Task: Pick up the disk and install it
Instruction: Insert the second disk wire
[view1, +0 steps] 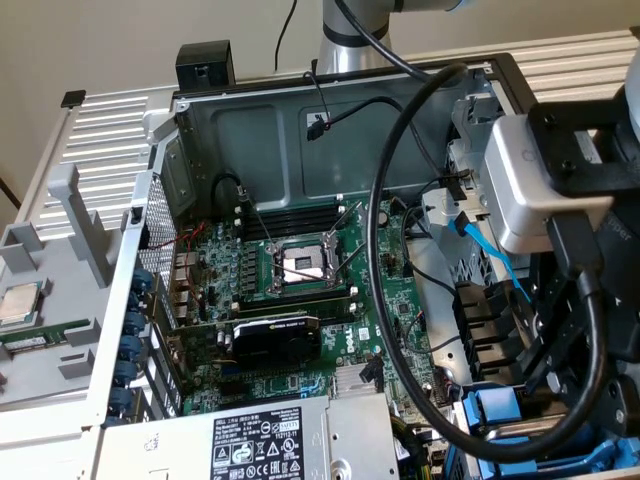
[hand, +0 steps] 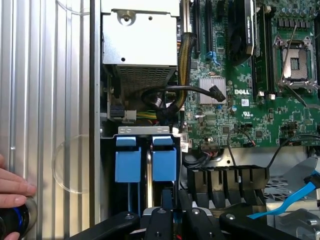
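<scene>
Nearest, at the exterior view's right, the tool (hand: 172, 218) reaches down into the drive bay of the open computer case (view1: 300, 130). Its jaws are drawn narrow on the end of the disk (hand: 165, 162), gripping the blue carrier, which stands on edge in the bay. A second blue carrier (hand: 127, 165) sits just beside it. Left of the bay, along the near edge, lies the grey power-supply box (view1: 260, 445). Its black-and-white label is too fine to read. Beyond it is the green motherboard (hand: 250, 115), printed with "DELL" in white. It carries a black graphics card (view1: 275, 335) and, farther in, the CPU socket (view1: 300, 265). Outside the case on the exterior view's left, a small silver chip (view1: 20, 305) rests in a grey holder on the slatted desk (hand: 50, 75). A person's hand (hand: 12, 192) lies on the desk.
</scene>
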